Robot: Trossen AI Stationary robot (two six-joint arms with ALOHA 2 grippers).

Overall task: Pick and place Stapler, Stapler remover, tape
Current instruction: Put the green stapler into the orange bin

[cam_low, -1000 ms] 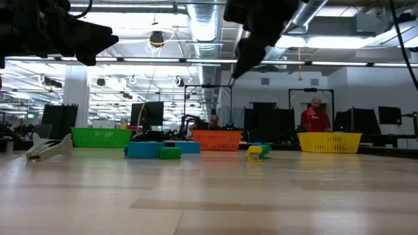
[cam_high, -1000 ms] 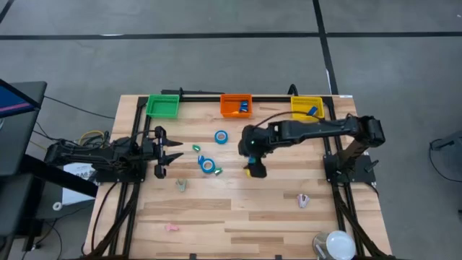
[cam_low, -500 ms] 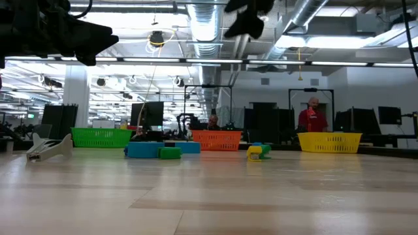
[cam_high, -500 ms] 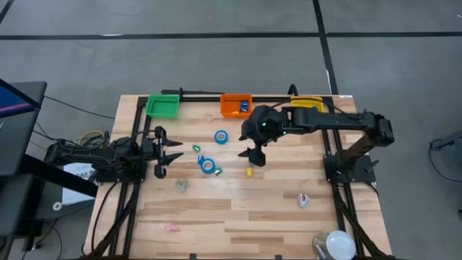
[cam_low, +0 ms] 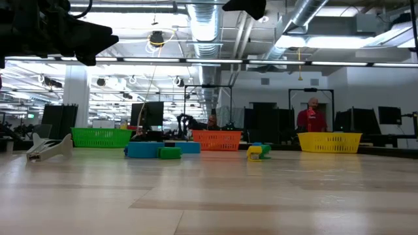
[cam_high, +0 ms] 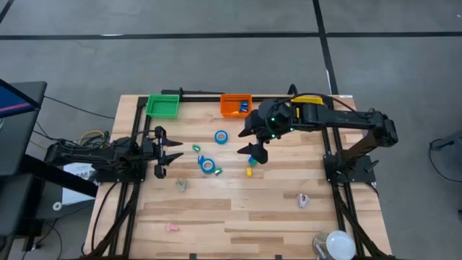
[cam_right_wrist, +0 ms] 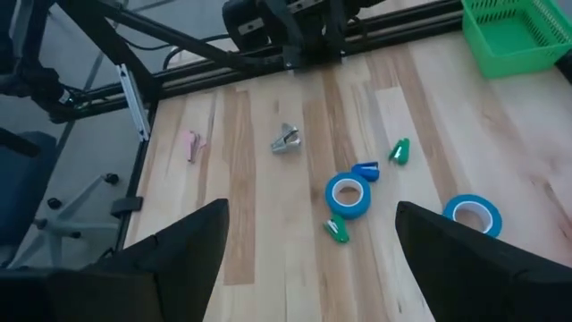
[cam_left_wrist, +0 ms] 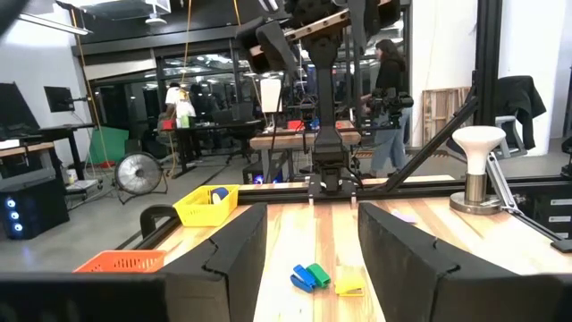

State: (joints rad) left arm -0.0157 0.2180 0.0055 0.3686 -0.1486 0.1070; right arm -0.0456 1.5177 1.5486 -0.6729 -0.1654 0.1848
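The right gripper (cam_high: 254, 153) hangs above mid-table with fingers spread wide, holding nothing; just below it lies a small yellow stapler (cam_high: 249, 172); two blue tape rolls (cam_high: 221, 136) with pale centres lie flat nearby; the left gripper (cam_high: 167, 151) waits half-parted, empty, at the left edge.

The near half of the bench (cam_high: 238, 217) lies mostly bare, with only a few small pale pieces scattered well apart. Mid-bench is crowded: two tape rolls (cam_high: 208, 165) and small staplers (cam_high: 250, 172) lie close together. The right arm (cam_high: 325, 121) hangs over the middle. Three bins (cam_high: 236, 105) line the far edge.
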